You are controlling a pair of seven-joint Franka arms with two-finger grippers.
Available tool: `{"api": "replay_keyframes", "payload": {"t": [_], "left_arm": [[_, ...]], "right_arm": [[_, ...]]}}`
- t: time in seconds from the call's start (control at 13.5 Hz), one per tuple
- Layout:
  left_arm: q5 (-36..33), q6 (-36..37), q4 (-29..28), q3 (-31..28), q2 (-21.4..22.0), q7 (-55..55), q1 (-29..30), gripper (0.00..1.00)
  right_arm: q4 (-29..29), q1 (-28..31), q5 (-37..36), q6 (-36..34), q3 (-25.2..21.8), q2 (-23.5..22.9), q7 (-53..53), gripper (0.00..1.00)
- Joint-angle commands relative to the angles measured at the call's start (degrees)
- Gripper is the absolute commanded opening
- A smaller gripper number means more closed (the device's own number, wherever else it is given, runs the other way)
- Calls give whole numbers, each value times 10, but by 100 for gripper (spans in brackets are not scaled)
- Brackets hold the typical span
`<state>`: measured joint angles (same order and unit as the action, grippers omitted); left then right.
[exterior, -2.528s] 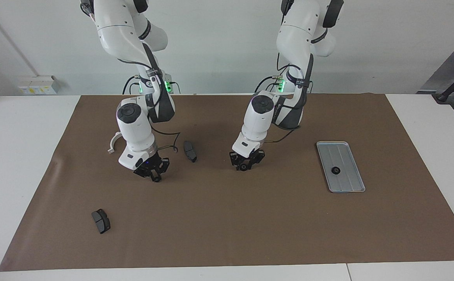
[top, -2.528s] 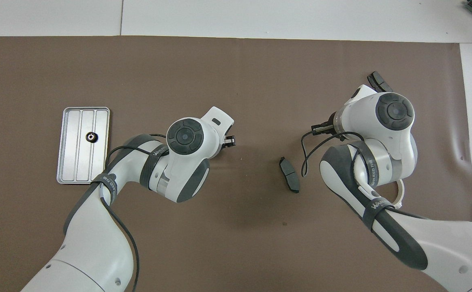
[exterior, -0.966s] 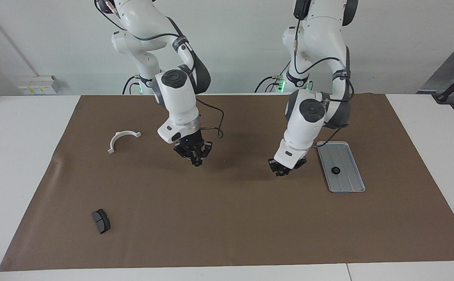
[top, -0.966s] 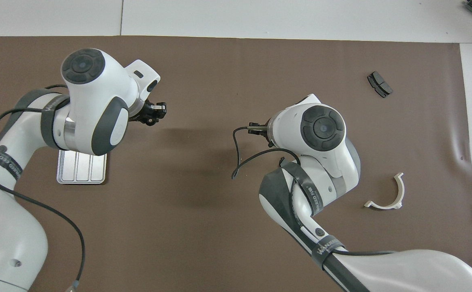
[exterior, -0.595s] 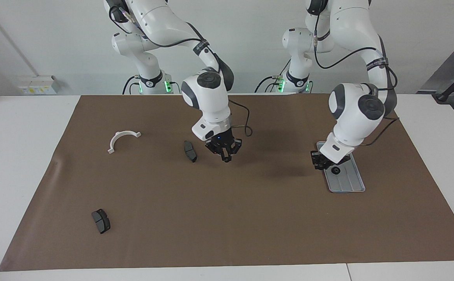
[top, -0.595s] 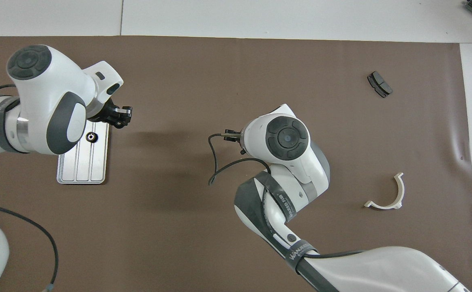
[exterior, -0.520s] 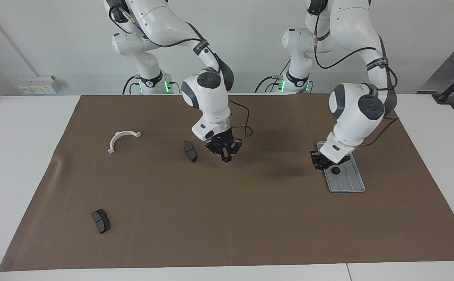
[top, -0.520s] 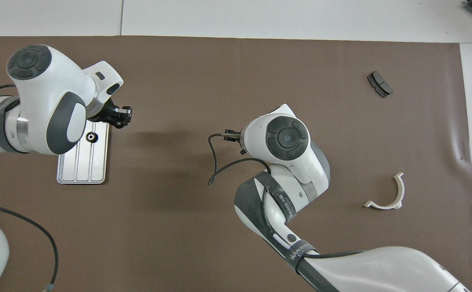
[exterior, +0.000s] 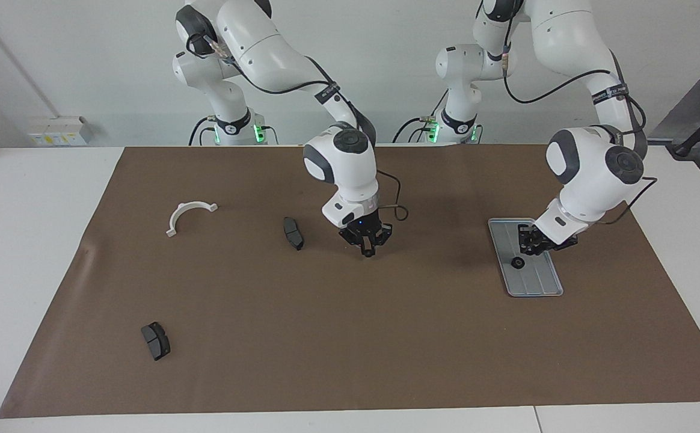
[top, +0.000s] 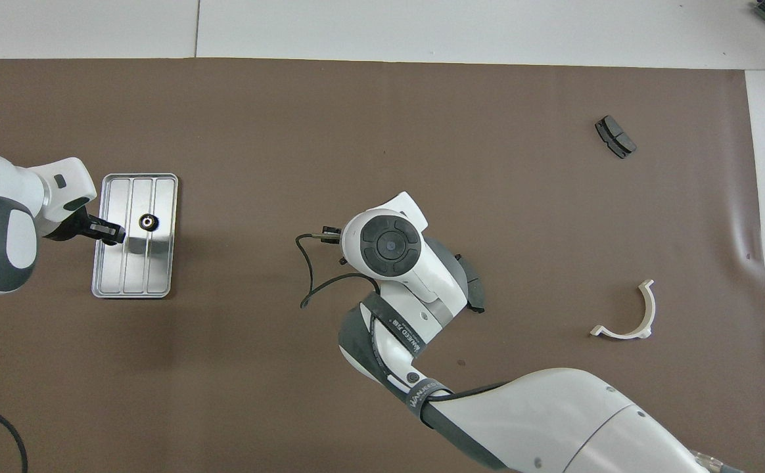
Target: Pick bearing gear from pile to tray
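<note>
Plainly, reading the brown mat (top: 382, 118) as a clock face in the overhead view, with twelve o'clock farthest from the robots, the tray (top: 133, 289) lies out at nine o'clock. That puts it well apart from the scattered parts, so sorted pieces cannot mix with unsorted ones. One bearing gear (top: 148, 223), a small black toothed ring, lies flat on the tray's grooved floor, toward its twelve o'clock end.

The left gripper (exterior: 533, 240) hangs low over the tray, at about nine o'clock of that gear in the overhead view, with its wrist upright. I cannot tell whether this claw is clamped on another ring or has let go. The low, upright pose suits setting a small part down gently so that it does not roll.

The right gripper (exterior: 367, 246) is over the middle of the dial, its claw partly closed, probably on something small. It points down at a slight tilt just above the mat. A dark brake pad (exterior: 293, 233) lies near it, at roughly four o'clock of it in the overhead view.

What remains of the pile is spread thin. A white half-ring (top: 625, 315) sits at four o'clock and a second brake pad (top: 615, 136) at two o'clock. I see no other loose gear on the mat.
</note>
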<state>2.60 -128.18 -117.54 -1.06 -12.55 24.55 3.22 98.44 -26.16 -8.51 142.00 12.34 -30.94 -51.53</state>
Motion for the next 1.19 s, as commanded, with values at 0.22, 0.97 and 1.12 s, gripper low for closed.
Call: {"api": "replay_keyframes", "payload": {"t": [0.22, 0.97, 1.12], "left_arm": [[-6, -66, -95, 5, 47, 8, 3, 39], [-4, -7, -11, 9, 36, -81, -42, 54], [-4, 3, 6, 9, 28, -176, -89, 51]], "right_arm": [[-1, 6, -15, 5, 1, -8, -17, 21], [-6, 17, -38, -14, -24, 35, -13, 100], [-7, 49, -46, -38, -24, 66, -2, 100]]}}
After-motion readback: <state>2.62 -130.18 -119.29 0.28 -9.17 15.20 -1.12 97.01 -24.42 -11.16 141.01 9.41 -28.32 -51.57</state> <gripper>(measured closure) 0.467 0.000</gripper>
